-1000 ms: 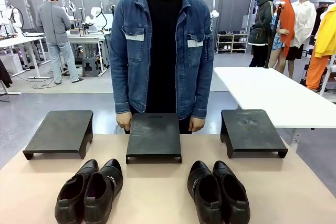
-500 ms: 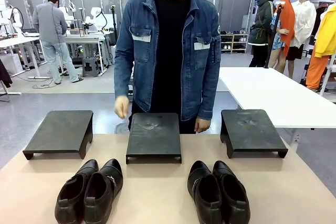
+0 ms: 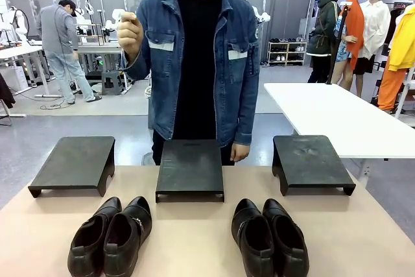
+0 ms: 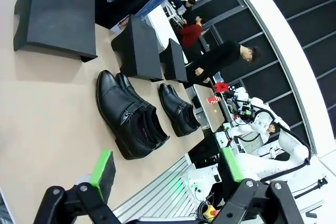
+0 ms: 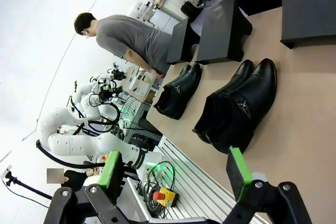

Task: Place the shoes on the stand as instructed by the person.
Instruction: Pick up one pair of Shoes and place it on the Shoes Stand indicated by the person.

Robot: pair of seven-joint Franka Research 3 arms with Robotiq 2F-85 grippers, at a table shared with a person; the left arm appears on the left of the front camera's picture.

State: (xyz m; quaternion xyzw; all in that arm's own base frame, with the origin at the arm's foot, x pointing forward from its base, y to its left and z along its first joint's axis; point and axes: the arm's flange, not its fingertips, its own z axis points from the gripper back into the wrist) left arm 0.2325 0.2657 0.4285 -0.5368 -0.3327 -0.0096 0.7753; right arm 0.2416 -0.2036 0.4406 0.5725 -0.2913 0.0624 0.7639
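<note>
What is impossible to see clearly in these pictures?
- Front view: heels of left pair and right pair, cut off by bottom edge.
- Front view: what the person's raised hand signals; curled fingers too small.
- Left wrist view: far stand, partly hidden behind middle stand.

the middle stand is matt charcoal black, like the left stand and right stand either side of it. in front of it, the left pair of shoes and the right pair are glossy black with small silvery buckles. the desk under it is plain pale tan. behind it, the person wears a blue denim jacket with paler pocket flaps over a black shirt. the left gripper and right gripper are black with bright green pads.
</note>
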